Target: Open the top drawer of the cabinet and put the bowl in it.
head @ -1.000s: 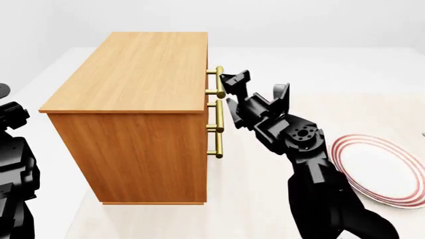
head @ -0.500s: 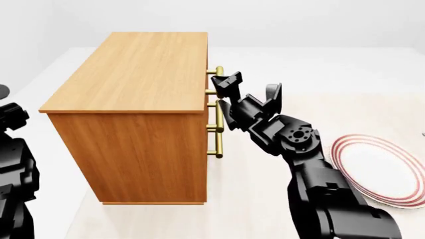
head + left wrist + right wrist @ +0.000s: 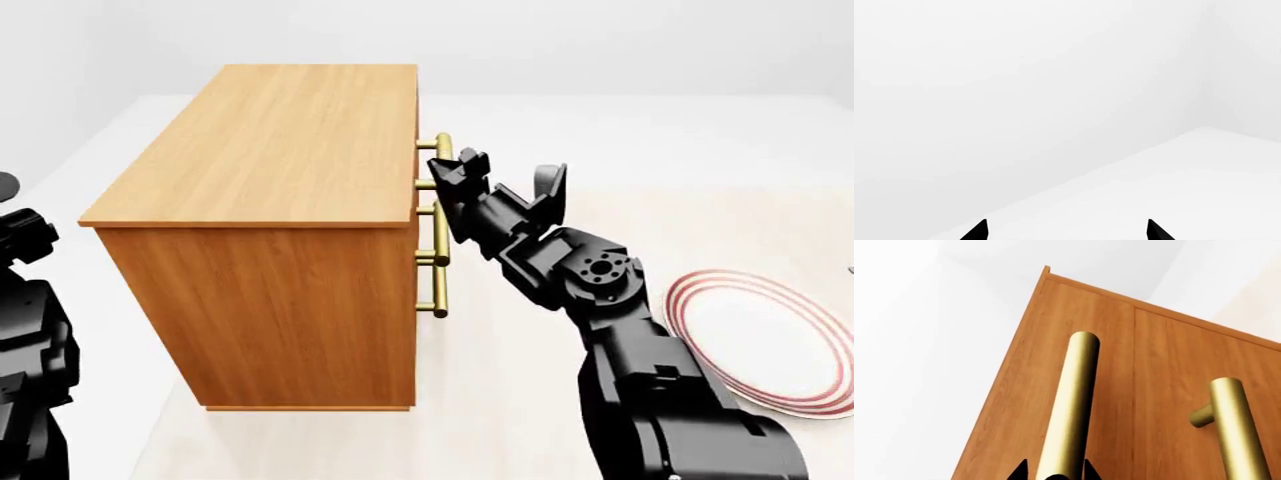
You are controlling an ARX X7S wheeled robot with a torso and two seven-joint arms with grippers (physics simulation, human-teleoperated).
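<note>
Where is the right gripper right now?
In the head view the right gripper is at the cabinet's front, at the top drawer's brass handle; the right wrist view shows its fingertips either side of that bar.

The head view looks down on the cabinet (image 3: 267,220) from above; the right wrist view sits close against its handle (image 3: 1069,410), shared at 12 o'clock; the left wrist view faces blank wall.

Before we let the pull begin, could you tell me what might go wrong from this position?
1. In the right wrist view the right gripper straddles the top drawer handle only at its fingertips; a shallow grip could slip off when pulling.
2. The plate lies beside the right arm's elbow; a backward pull might sweep it.
3. The bowl appears in no view, so its pickup remains unplanned.
</note>
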